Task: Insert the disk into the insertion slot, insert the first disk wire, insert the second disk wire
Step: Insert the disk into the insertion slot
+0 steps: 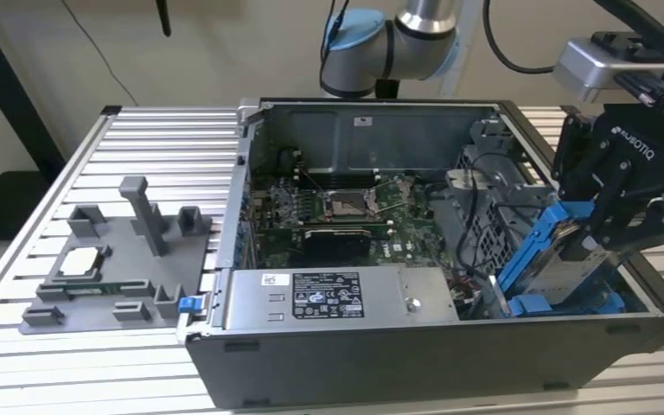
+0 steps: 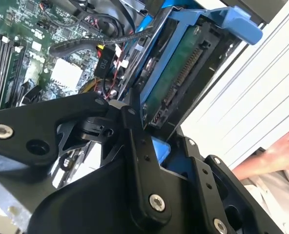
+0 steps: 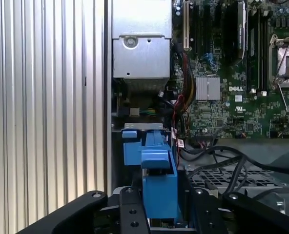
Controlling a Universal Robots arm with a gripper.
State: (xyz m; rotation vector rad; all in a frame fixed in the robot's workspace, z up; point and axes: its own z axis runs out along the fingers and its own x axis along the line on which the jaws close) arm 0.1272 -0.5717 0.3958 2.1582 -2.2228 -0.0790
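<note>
My gripper (image 1: pixel 622 226) hangs over the right end of the open computer case, shut on the disk (image 1: pixel 553 259). The silver-grey disk sits in its bright blue carrier and stands steeply tilted, its lower end down by the blue fittings (image 1: pixel 531 304) of the insertion slot (image 1: pixel 491 251), the grey perforated bay. In the second wrist view the disk (image 2: pixel 178 73) shows its green board and connector edge just beyond my gripper (image 2: pixel 166 146). In the first wrist view the black fingers (image 3: pixel 132 212) flank the blue carrier (image 3: pixel 159 180). Loose black cables (image 3: pixel 222 156) lie beside the bay.
The motherboard (image 1: pixel 332 207) fills the case's middle and the labelled power supply (image 1: pixel 332 296) lies along its front wall. A grey fixture (image 1: pixel 113 268) with small parts stands on the slatted table at the exterior view's left. A person's hand (image 2: pixel 281 148) rests outside the case.
</note>
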